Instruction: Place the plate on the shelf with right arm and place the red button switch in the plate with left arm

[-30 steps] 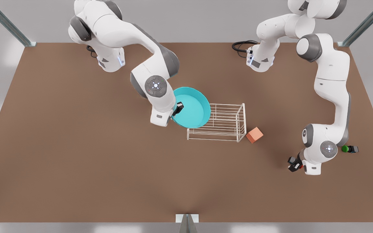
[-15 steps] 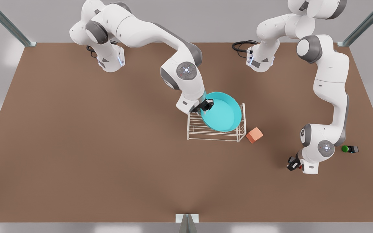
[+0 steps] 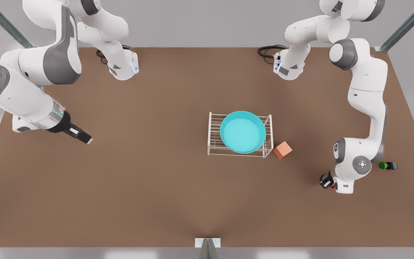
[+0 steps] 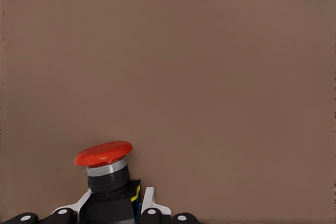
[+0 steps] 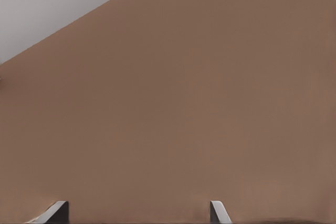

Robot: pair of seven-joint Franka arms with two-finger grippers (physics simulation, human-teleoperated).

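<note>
Plate (image 3: 243, 131) sits flat on the shelf (image 3: 214, 144) at centre frame, orange cube just right of the shelf; right gripper (image 3: 84, 138), fingers wide and empty, far left; left gripper (image 3: 326, 181) lower right, clamping the red button switch (image 4: 103, 153).

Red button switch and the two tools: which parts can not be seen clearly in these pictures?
- Red button switch: in the left wrist view the picture's edge cuts off its lower body; in the front view the left tool covers nearly all of it.
- Right tool: the right wrist view's edge cuts off all but its fingertips.
- Shelf: the plate hides most of its top.
</note>
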